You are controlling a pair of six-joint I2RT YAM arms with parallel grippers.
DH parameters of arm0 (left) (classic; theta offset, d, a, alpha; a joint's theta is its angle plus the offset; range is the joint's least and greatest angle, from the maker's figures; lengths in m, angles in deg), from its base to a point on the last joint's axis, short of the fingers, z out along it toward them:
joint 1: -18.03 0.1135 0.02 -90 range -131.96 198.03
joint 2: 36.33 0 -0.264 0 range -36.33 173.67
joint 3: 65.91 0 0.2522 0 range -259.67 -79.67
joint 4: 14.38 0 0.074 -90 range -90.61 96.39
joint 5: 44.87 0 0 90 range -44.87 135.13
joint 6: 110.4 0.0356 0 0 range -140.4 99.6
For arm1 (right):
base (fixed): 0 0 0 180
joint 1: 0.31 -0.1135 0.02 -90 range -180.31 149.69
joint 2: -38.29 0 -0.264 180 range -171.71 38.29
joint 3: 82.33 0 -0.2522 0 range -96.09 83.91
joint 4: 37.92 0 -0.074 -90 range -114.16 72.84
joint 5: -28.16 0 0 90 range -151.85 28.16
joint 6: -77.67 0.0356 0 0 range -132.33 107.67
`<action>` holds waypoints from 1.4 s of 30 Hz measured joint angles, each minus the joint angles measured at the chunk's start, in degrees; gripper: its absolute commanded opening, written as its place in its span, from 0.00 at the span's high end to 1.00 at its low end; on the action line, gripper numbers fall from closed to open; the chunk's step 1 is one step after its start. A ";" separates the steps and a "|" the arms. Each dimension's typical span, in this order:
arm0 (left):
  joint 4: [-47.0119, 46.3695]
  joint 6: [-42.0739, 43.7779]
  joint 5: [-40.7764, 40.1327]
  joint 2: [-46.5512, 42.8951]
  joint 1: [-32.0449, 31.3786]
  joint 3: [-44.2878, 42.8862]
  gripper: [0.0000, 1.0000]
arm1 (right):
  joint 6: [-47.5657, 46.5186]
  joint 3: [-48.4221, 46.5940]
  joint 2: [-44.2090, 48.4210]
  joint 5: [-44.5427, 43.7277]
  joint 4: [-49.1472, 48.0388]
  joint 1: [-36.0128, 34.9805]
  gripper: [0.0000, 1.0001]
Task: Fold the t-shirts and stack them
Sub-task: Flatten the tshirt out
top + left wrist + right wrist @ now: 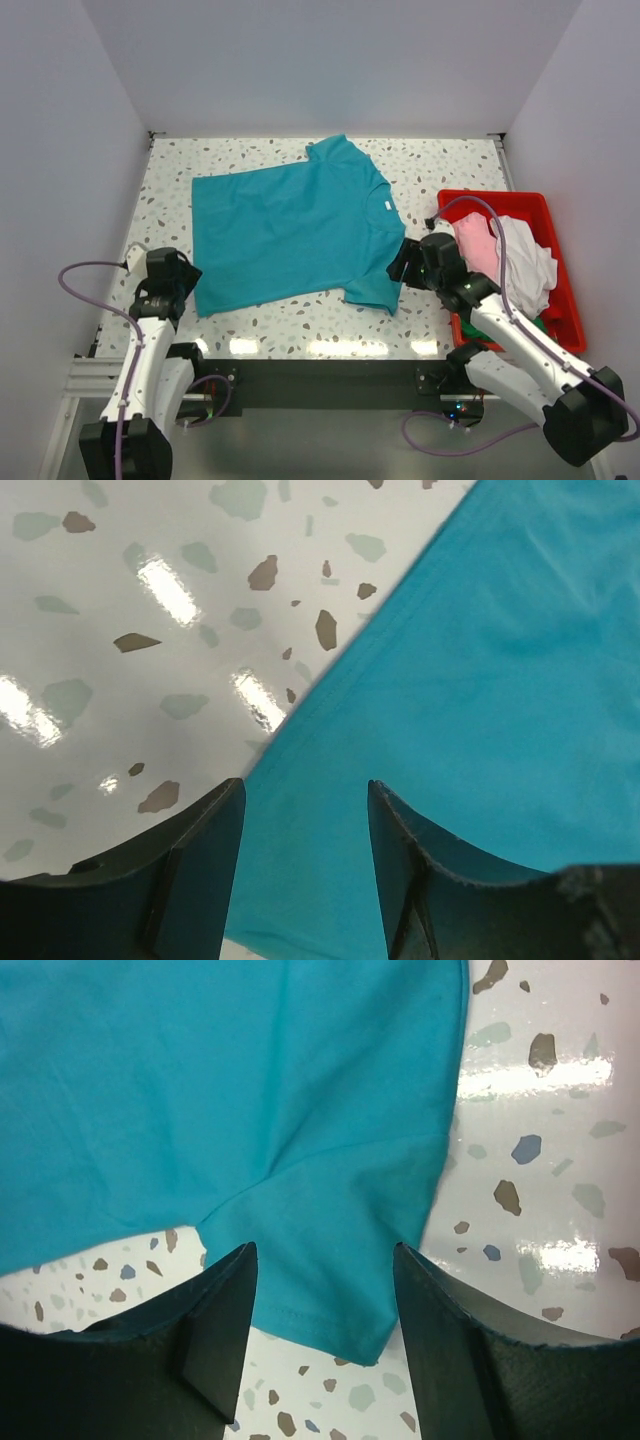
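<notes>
Fingers first: those of the left tool [305, 880] spread apart with nothing between them, poised over the near hem corner of the teal soft cloth t-shirt [480, 680]. Left finger above the pale speckled stone-look counter [120, 600], right finger above cloth, hem edge running between. Probably set astride the edge so as to close on that corner.

Right tool [325, 1340] likewise parted and empty, straddling the near short sleeve [330, 1250], with the sleeve hem between the fingers and speckled counter to its right. Judged as the reach before a first fold, neither corner gripped yet.

Beyond both tools, the teal shirt spread flat across the middle of the counter. Neck turned toward the right tool's side, small white neck label [386, 206] just past that tool. Laid out wide, presumably to give clean fold lines.

Farther off, to the right of the right tool, red rectangular plastic bin [520, 196] holding a bunched pink t-shirt [480, 248], a white t-shirt [528, 262] and a scrap of green t-shirt [535, 325], kept aside until needed. No stack begun.
</notes>
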 measured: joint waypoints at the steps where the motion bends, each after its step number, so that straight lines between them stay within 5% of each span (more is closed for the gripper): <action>1: 0.87 -0.31 -0.57 -0.09 0.00 0.00 0.44 | 0.24 0.00 -0.57 -0.31 0.09 -0.15 0.41; 18: 4.52 -6.54 -2.21 7.48 -0.17 1.29 0.50 | 2.36 -2.34 -16.68 -11.82 -0.17 -0.59 0.46; 31: 7.61 -9.44 -4.33 7.17 -2.62 1.40 0.54 | 3.74 1.29 -12.94 -9.44 -3.39 -0.61 0.48; 42: 11.52 -14.84 -5.03 4.57 -10.54 1.55 0.68 | 3.89 2.32 -11.39 -7.39 -4.22 -0.61 0.48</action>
